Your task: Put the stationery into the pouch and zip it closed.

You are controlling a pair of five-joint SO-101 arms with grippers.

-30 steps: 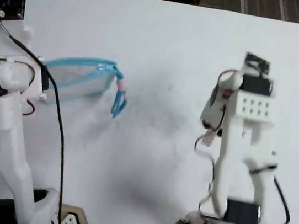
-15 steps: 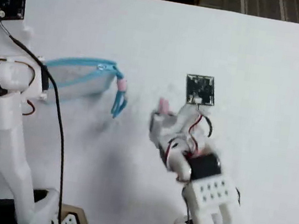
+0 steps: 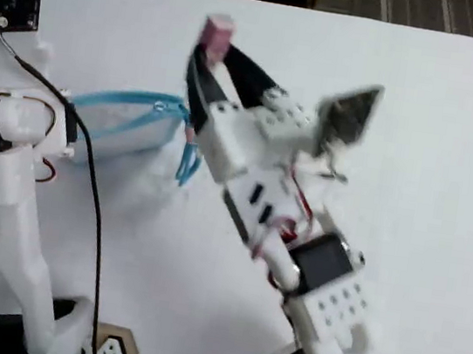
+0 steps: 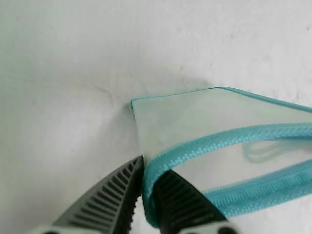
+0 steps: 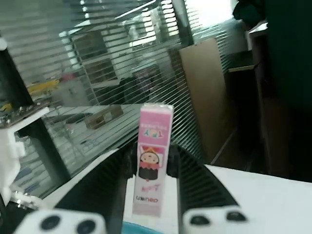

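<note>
Drop risk: pink eraser (image 5: 154,156) may miss pouch (image 3: 125,126) mouth
Right gripper (image 3: 215,54) pinches it high above; left gripper (image 4: 142,178), clamped on zipper rim (image 4: 195,151), holds only a narrow opening

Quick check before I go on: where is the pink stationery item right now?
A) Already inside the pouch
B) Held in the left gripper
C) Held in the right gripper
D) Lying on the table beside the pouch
C: the pink stationery item stands clamped in the right gripper, raised off the table, while the left gripper pinches the pouch at its zipper edge.
</note>
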